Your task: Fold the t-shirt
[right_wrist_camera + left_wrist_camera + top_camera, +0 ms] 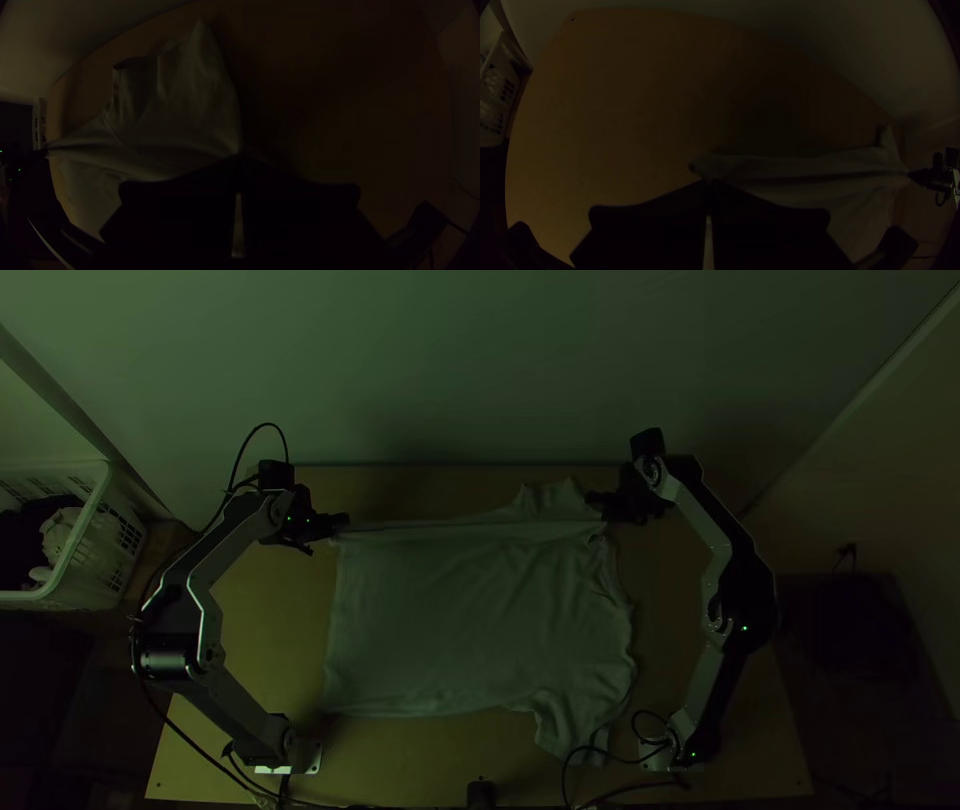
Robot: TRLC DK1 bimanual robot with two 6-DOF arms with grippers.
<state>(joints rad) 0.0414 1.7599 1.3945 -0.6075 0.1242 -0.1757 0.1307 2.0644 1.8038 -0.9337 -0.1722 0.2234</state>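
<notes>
Left claw (710, 184) and right claw (240, 160) pinch the shirt (450, 620) near the tabletop (260, 620)'s far edge; likely light and limp, best gripped at hem and shoulder.

We see what looks like a robotics lab: two arms (703, 515) mounted on a wooden bench (262, 620), cables (265, 425) trailing beside them.

My wide, flat fingers (330, 525) were black, the short-sleeved cloth t-shirt (440, 610) plain pale grey, the wooden table (260, 620) yellowish brown.
</notes>
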